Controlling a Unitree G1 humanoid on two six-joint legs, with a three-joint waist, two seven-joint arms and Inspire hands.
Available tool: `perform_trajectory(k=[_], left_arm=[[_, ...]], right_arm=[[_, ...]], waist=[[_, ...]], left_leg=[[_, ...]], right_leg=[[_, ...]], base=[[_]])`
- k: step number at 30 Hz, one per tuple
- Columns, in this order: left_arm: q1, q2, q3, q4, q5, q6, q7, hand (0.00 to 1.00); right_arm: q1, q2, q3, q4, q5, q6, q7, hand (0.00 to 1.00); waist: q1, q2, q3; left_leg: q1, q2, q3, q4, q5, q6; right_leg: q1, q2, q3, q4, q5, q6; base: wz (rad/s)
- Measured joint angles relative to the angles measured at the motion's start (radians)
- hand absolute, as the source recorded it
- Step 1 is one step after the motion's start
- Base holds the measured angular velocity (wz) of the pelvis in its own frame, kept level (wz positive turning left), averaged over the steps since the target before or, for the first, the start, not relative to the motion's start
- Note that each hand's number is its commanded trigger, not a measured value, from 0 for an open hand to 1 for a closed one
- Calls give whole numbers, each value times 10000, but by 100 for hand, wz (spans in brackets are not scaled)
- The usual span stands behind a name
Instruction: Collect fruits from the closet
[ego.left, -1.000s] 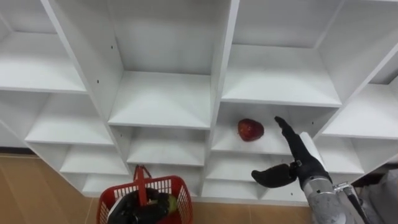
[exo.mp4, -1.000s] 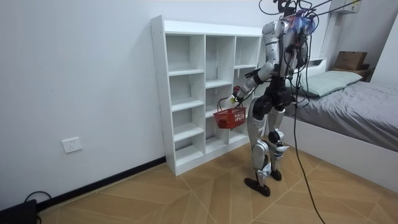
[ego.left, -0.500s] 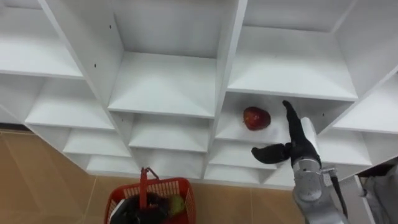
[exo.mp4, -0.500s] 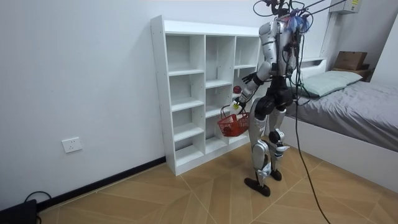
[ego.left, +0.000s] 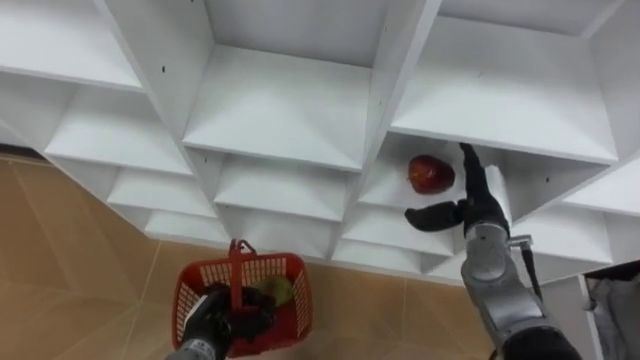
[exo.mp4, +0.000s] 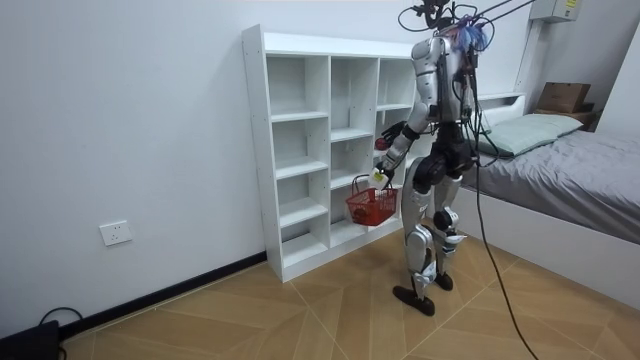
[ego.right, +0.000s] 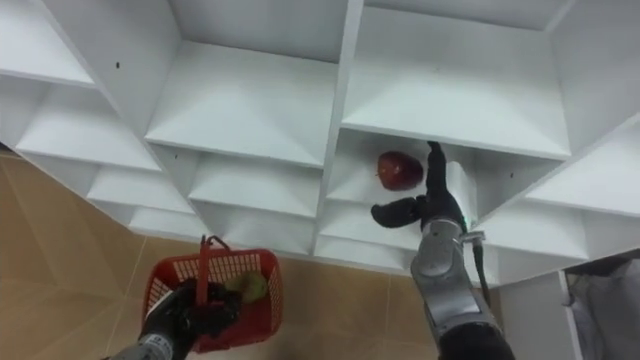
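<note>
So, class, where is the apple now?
In the left eye view, the apple sits on a right-column closet shelf, just left of the open right hand.

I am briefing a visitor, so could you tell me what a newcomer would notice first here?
A red apple sits alone in a compartment of the white shelf unit, with the open right hand just beside it. Below, the left hand holds a red basket by its handle, a greenish fruit inside.
</note>
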Motion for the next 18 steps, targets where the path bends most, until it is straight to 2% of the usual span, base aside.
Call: perform_trajectory(k=[7, 8, 13, 18], left_arm=[[-398, 55, -276, 690, -1, -170, 30, 100], [-438, 60, -378, 721, -1, -174, 32, 100], [-514, 80, -405, 746, -4, -177, 46, 100], [-537, 71, -402, 746, -5, -190, 23, 100]], right_arm=[[-1235, -86, -70, 1070, 1118, -243, -666, 0], [-1343, -194, -73, 1109, 1244, -253, -785, 0], [-1618, -256, -220, 1258, 1367, -407, -1155, 0], [-1860, -264, -316, 1449, 1366, -467, -1484, 0]], waist=[[67, -17, 16], [167, -19, 49], [204, -19, 80], [225, -2, 108]], left_leg=[[-454, -7, -107, 20, 75, -14], [-486, -7, -109, 20, 80, -14], [-667, -9, -244, 88, 80, -14], [-793, -13, -282, 104, 83, -11]], right_leg=[[-410, -11, -20, 14, 41, -32], [-444, -12, -21, 13, 42, -34], [-505, -36, -259, 1, 42, -34], [-611, -46, -272, 5, 42, -34]], base=[[3], [0], [9], [2]])
